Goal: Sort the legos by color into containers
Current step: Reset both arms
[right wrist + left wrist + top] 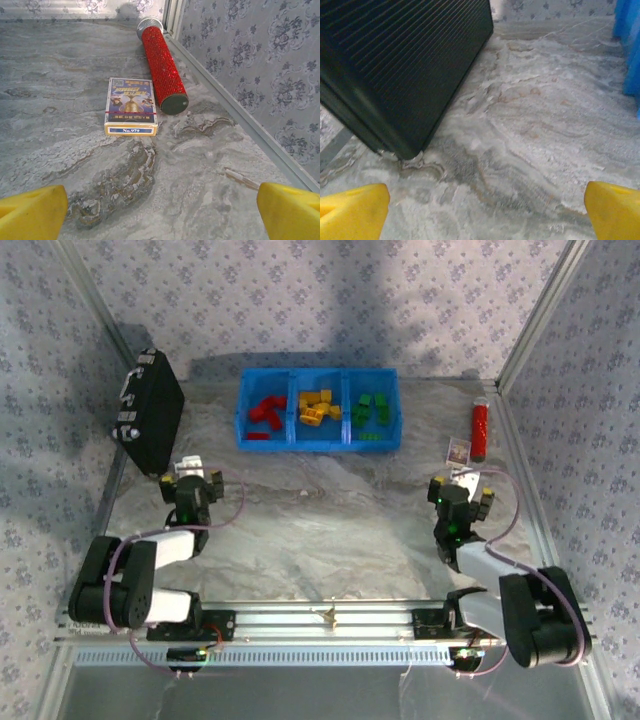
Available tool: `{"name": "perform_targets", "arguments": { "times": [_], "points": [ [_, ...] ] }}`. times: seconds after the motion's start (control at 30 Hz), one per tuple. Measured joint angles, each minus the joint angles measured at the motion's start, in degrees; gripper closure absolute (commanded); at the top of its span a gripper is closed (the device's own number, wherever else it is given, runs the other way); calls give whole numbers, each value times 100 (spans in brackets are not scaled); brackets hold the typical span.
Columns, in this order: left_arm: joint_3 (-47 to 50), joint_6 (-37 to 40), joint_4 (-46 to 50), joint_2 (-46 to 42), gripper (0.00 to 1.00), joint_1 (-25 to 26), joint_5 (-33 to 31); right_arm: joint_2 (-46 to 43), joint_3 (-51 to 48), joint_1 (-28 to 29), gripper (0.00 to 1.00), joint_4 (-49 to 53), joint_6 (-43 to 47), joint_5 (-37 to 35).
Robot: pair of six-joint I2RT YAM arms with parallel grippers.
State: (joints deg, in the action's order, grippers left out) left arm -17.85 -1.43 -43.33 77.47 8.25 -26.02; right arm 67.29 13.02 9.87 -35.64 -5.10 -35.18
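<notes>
Three colour groups of legos [316, 408] sit sorted in the blue tray [318, 444], red left, yellow mid, green right, so job looks done imo, prob why left gripper [189, 476] & right gripper [460, 484] hang well short of it, fingers wide apart, holding nothing.

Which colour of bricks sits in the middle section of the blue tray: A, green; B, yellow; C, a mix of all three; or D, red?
B: in the top view the middle section of the tray holds the yellow bricks, with the red bricks in the left section and the green bricks in the right one.
</notes>
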Motion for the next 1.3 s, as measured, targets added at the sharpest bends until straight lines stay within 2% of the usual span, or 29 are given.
{"name": "perform_targets", "arguments": {
  "times": [0.27,0.33,0.47,0.6,0.83,1.13,1.23,1.3],
  "points": [
    [-11,35,-627,708,0,-363,382,1401,264,-216,1,-1154,310,356],
    [-4,39,-732,743,0,-365,496,1537,267,-155,1,-1287,442,417],
    [297,212,-1674,1010,0,-365,1025,1554,328,-116,1,-1425,540,529],
    [750,363,-2221,1150,0,-365,1432,1554,330,-94,1,-1602,608,531],
    [461,468,-2074,1134,0,-365,1711,1554,170,-57,1,-2068,780,772],
    [356,487,-1923,1104,0,-365,1770,1915,-435,-197,1,-3062,1329,2092],
    [315,485,-1797,1104,0,-372,1773,1993,-240,-391,1,-2822,1281,2258],
    [238,483,-1665,1104,0,-382,1773,2002,251,-616,1,-2170,1104,2319]
  ]
}}
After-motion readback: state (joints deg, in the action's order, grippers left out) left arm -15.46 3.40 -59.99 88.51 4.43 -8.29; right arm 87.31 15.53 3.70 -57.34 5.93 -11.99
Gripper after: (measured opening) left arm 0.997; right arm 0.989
